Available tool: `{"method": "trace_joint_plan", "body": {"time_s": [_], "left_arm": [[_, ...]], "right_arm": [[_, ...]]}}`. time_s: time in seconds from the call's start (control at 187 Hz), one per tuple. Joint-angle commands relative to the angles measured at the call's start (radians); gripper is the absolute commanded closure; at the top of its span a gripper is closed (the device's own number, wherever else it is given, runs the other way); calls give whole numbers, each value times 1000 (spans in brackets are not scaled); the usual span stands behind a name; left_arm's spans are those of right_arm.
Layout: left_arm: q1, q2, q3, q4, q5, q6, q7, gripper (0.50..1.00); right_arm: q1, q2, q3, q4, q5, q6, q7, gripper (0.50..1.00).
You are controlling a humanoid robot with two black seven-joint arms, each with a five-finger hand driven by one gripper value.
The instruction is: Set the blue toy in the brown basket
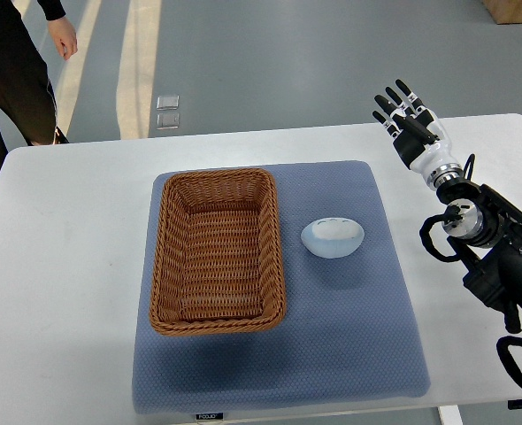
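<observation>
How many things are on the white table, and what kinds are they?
Mat: 1, blue
Basket: 1, brown, nothing in it
Toy: 1, pale blue, beside the basket
Total: 3

The right hand is open above the table and holds nothing.

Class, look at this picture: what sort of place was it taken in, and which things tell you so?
Probably a robot test lab or workshop: a plain white table on a bare grey floor, a humanoid right hand over a staged basket and toy, a person standing by.
</observation>
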Motion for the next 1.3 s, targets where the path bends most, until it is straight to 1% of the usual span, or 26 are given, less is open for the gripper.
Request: {"method": "trace_joint_plan", "body": {"time_s": [0.0, 0.939, 1.296], "left_arm": [[0, 0, 0, 0, 0, -1, 0, 500], [2, 0, 6, 1, 0, 1, 0, 500], [2, 0, 6, 1, 0, 1, 0, 500]], "right_arm": [[0, 0, 0, 0, 0, 0, 0, 589], [-2, 0, 2, -2, 0, 0, 0, 589], [11, -17, 2, 5, 1, -14, 0, 589]]}}
